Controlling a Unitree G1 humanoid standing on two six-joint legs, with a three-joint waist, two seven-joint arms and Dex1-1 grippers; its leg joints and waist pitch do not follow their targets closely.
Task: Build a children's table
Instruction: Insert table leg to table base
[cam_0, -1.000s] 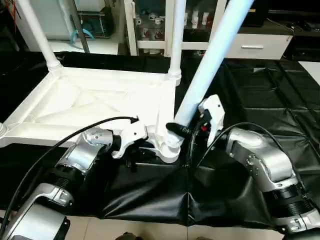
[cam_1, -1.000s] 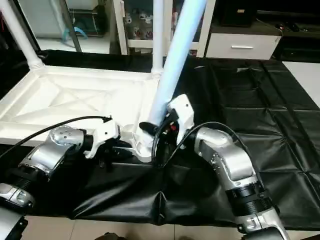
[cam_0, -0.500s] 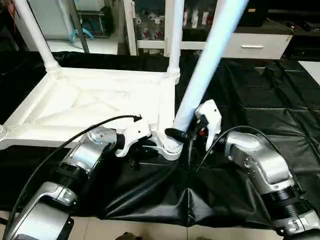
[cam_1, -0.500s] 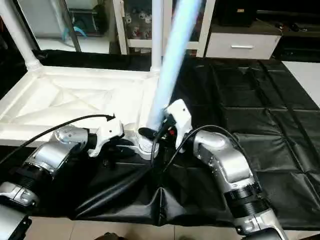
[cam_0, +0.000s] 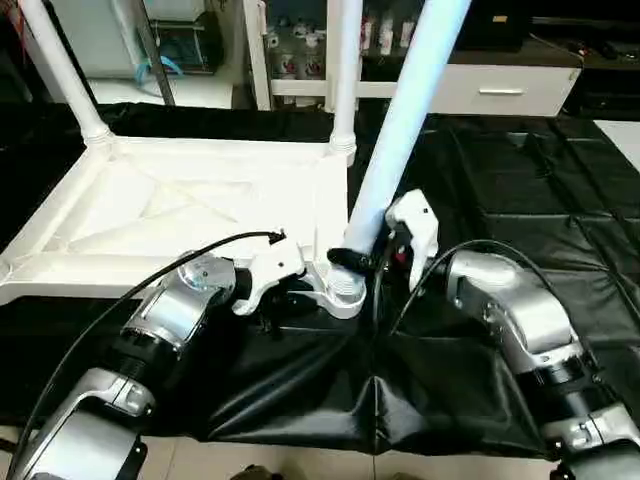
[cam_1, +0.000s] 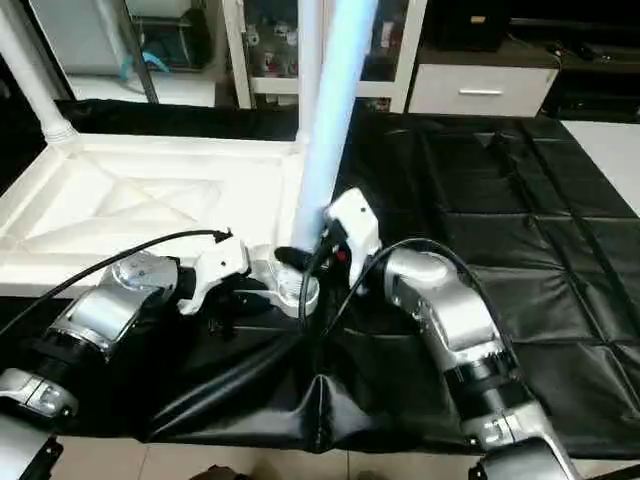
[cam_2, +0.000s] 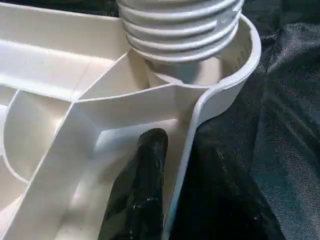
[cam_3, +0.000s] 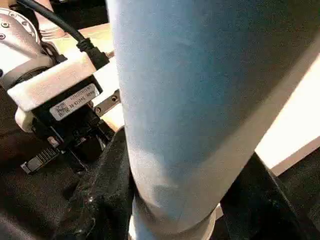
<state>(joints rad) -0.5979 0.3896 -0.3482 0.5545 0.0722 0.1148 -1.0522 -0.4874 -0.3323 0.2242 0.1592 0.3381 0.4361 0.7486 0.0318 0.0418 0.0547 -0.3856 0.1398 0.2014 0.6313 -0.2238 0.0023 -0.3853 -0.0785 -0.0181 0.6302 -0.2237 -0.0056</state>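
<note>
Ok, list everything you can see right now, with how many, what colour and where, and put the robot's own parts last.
Tabletop: one, white, ribbed underside up, on the work table's left part.
Fitted legs: two visible, white, upright in the tabletop's far corner sockets.
Loose leg: one, white, leaning, threaded end at the near right corner socket.
Work table cover: one, black, creased, under everything.
Shelf unit: one, white, behind the table.
Drawer cabinet: one, white, far right.
Left end effector: black fingers closed on the tabletop's rim by the socket.
Right end effector: black fingers closed on the loose leg's lower end.
Forearms: two, silver, bottom of the head views.
</note>
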